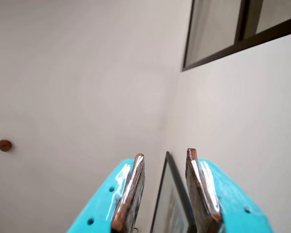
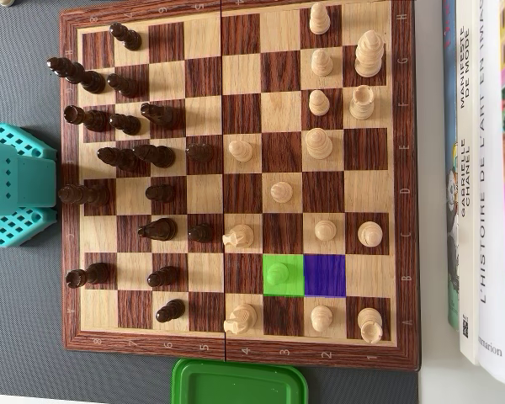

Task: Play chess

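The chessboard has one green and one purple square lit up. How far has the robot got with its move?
Done: many pieces on the chessboard already stand off their home rows. In hand: nothing; the wrist view shows the gripper open, empty, facing a wall. Left: a pawn sits on the green square beside the bare purple square, which probably marks the pending move.

The hand (image 1: 165, 194) points up and away in the wrist view, its two turquoise fingers (image 1: 128, 194) rising from the bottom edge with dark pads on their inner faces. The fingers stand apart with a clear gap between them, and nothing is held there. In the overhead view the turquoise arm (image 2: 15, 183) sits folded at the left edge.
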Robot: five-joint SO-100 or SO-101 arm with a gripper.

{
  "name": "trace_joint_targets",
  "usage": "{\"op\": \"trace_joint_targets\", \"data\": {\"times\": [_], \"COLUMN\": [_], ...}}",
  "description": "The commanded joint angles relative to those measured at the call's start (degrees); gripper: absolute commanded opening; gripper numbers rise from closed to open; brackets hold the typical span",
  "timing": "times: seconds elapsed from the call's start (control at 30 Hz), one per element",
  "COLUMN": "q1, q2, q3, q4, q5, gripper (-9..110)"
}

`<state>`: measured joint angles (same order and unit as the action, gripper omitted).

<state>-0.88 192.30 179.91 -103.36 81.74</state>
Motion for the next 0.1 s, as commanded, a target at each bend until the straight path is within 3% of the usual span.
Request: {"op": "trace_joint_targets", "data": {"times": [0.0,0.07], "q1": [0.00,0.00], "q2": [-0.44,-0.44], "q3": [1.14,1.14], "q4": [-0.09,-0.09], "q5": [0.26,0.26], "gripper": [13,13]}}
